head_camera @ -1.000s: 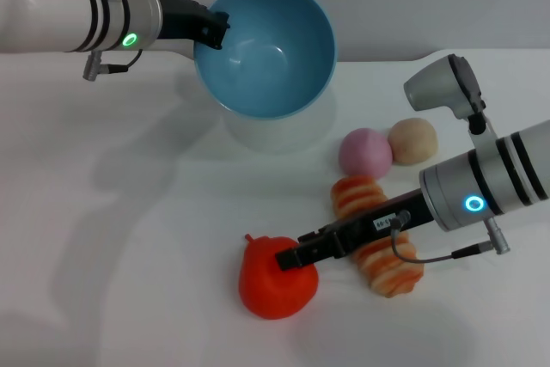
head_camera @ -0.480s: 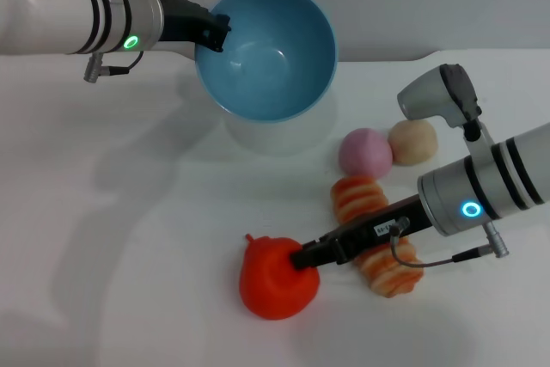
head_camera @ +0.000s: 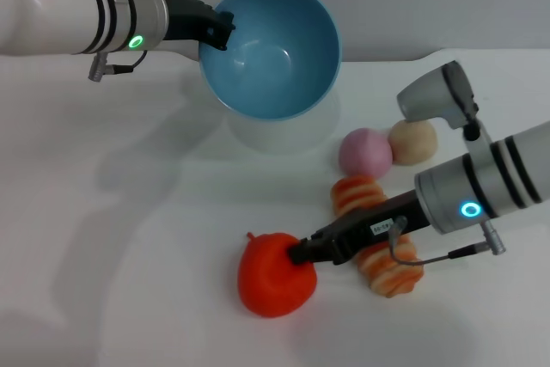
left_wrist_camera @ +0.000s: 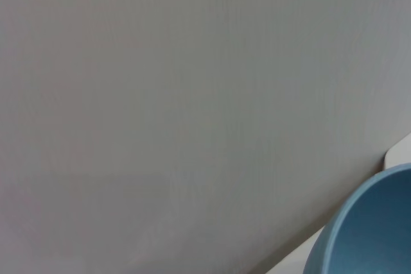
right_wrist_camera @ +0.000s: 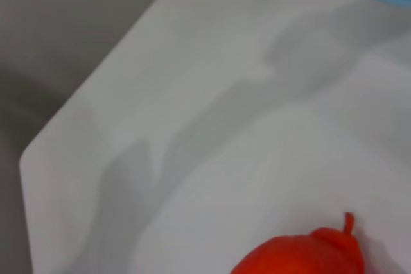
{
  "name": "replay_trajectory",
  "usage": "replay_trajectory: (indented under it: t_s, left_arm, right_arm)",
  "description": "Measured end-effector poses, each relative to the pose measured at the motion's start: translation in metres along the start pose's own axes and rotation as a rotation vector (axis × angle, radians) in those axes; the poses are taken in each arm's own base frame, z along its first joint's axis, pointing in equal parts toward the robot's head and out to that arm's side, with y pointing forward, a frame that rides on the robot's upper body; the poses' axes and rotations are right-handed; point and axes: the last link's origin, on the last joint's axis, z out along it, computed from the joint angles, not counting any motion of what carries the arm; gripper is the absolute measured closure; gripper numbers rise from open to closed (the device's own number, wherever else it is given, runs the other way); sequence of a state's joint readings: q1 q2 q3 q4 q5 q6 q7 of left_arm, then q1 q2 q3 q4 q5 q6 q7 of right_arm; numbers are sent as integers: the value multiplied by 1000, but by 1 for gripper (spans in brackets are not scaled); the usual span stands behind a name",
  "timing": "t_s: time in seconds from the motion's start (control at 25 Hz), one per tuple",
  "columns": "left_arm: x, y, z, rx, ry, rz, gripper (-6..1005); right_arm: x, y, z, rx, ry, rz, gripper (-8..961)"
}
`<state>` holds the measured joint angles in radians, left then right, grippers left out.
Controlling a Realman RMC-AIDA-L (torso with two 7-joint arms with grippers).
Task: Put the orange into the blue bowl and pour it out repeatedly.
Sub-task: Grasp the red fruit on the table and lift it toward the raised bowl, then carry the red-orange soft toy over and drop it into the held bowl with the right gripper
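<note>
The orange (head_camera: pixel 275 277) lies on the surface (head_camera: pixel 129 238) at 6 o'clock, the right tool (head_camera: pixel 301 253) pinching its soft right side. The left tool (head_camera: pixel 222 27) clamps the bowl (head_camera: pixel 271 49) rim, aloft at 12 o'clock. Such a shallow pinch could slip during lifting.

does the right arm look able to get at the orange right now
Probably yes. The right claw is already down at the orange on the table, its tip pressed against the fruit's near side, with nothing between them. The striped roll lies under the arm, not in the way. The claw is nearly closed on it.
</note>
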<state>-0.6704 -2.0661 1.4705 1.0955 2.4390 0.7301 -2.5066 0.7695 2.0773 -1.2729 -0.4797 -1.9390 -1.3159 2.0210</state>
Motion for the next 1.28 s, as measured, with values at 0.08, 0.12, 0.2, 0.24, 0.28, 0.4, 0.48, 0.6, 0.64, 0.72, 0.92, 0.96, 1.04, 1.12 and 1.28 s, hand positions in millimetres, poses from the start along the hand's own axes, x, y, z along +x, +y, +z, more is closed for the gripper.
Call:
replay_trajectory:
  t_s: [0.08,0.12,0.2,0.24,0.28,0.4,0.48,0.6,0.64,0.72,0.92,0.96,1.04,1.12,1.28]
  left_arm:
    - [0,0,0,0,0,0,1000]
    - [0,0,0,1,-1,2,1000]
    - [0,-1,0,1,-2,3,1000]
    - [0,-1,0,2,-2,5,1000]
    - [1,-1,0,3,-3,6,1000]
    - [0,0,1,-2,-12,9,1000]
    - [-1,2,1,-14,-27,15,999]
    - [-2,8,1,-55,-76,26,999]
    - [-2,13,0,-80,-102,30,999]
    - [2,23,-3,-136,-145,50,1000]
    - [13,48,-11,-213,-182,101,1000]
    - [16,55,-12,-225,-182,113,1000]
    - [20,65,-14,-246,-176,137,1000]
    - [21,72,-15,-258,-171,155,999]
    - [21,71,-14,-255,-170,154,999]
  right_arm:
    - [-2,1,-6,-4,-18,-21,919]
    - [-3,1,-11,1,-35,-38,928]
    - [-13,0,-25,29,-92,-94,937]
    - [-19,1,-34,48,-126,-127,937]
    - [-25,2,-43,55,-152,-157,937]
    - [-40,11,-70,60,-221,-246,938]
    - [-51,18,-89,66,-276,-310,938]
    - [-67,26,-117,86,-355,-373,938]
    - [-72,29,-129,96,-392,-396,937]
    - [-79,35,-142,109,-438,-431,937]
    - [-83,37,-153,137,-476,-454,938]
    - [-83,36,-150,138,-477,-445,938]
    - [-80,31,-142,137,-469,-422,939]
    - [-76,26,-133,124,-455,-393,940]
    - [-70,21,-123,100,-432,-349,910]
